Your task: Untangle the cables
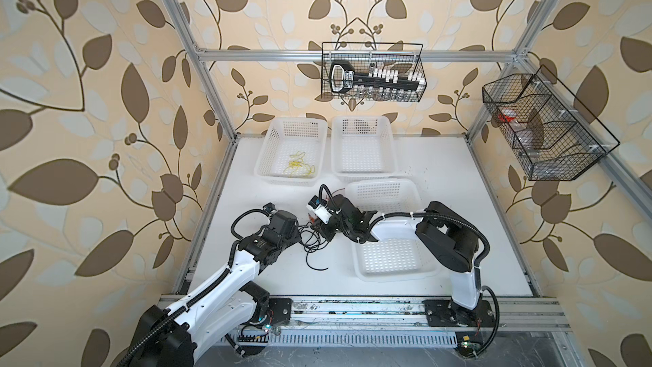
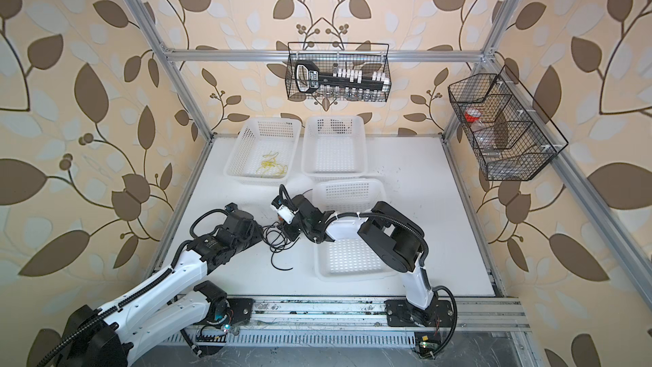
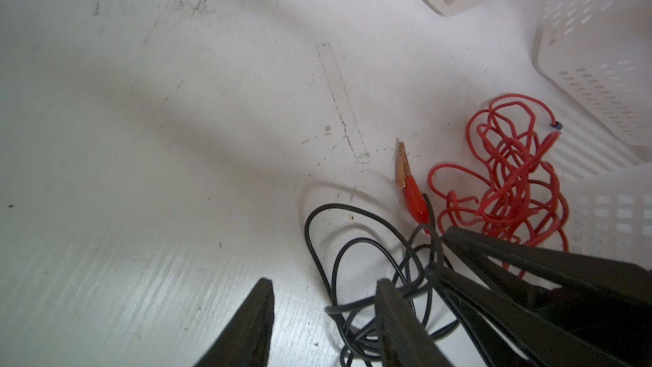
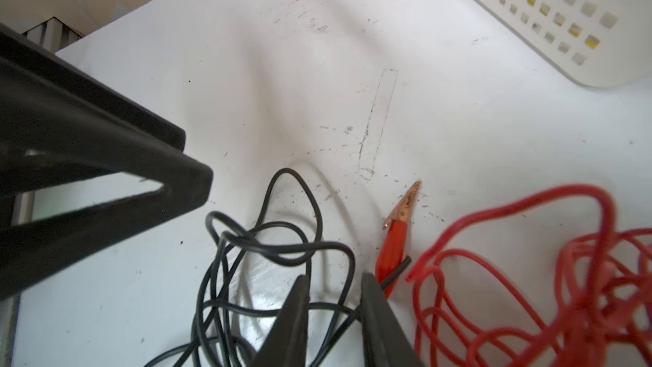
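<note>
Left gripper (image 3: pixel 324 282), jaws half apart and empty, straddles loops of the black cable (image 3: pixel 307 231) on the table (image 3: pixel 176 135); right gripper (image 4: pixel 333 277), narrowly parted, brackets one strand beside the red alligator clip (image 4: pixel 393 241). Red cable (image 3: pixel 508 171) lies bunched alongside; yellow cable (image 1: pixel 298 165) rests in a basket (image 1: pixel 264 150). Probable step: separating black from red. Next: pinch, then draw apart slowly.

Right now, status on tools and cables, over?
Left tool open over black cable loops. Right tool open, straddling a black strand. Red cable heaped beside it, yellow cable in basket. Another basket crowds the red heap.
</note>
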### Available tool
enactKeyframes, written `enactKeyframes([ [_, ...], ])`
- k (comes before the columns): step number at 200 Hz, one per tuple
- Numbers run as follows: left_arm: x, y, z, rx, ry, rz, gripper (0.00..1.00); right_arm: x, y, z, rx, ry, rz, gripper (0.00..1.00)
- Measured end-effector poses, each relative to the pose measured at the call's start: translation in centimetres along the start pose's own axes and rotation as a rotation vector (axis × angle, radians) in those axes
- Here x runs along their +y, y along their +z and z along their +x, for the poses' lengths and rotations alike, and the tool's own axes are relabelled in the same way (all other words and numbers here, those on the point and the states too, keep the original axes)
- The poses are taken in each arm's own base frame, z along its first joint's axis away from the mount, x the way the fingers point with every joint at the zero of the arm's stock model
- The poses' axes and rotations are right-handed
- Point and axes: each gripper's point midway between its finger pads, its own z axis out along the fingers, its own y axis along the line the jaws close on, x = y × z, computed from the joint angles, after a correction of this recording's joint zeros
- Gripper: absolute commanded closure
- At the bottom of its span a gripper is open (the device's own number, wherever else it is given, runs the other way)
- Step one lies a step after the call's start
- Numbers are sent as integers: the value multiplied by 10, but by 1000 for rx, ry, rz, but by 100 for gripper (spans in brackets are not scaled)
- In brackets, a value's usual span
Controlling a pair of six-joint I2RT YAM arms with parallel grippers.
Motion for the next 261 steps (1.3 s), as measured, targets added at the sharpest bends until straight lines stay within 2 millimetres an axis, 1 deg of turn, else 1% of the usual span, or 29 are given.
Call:
enactKeyframes([
  [48, 1, 1, 1, 4, 1, -5, 51, -4, 9, -1, -4, 0, 18, 73],
  [74, 1, 1, 1, 4, 2, -5, 51, -5, 9, -4, -10, -2, 29, 73],
  [130, 1, 1, 1, 4, 2, -5, 51, -5, 14, -21, -50, -10, 37, 70],
  [164, 1, 1, 1, 3, 3, -6, 50, 3, 15, -32, -74, -29, 27, 68],
  [207, 1, 1, -1, -5, 10, -8, 51, 17, 16, -28, -60, -56, 16, 68],
  [247, -3, 0, -6, -29, 16, 7, 55, 10, 16, -25, -51, -30, 64, 68],
  [261, -4, 1, -7, -33, 17, 10, 56, 6, 12, -25, -49, -20, 85, 68],
])
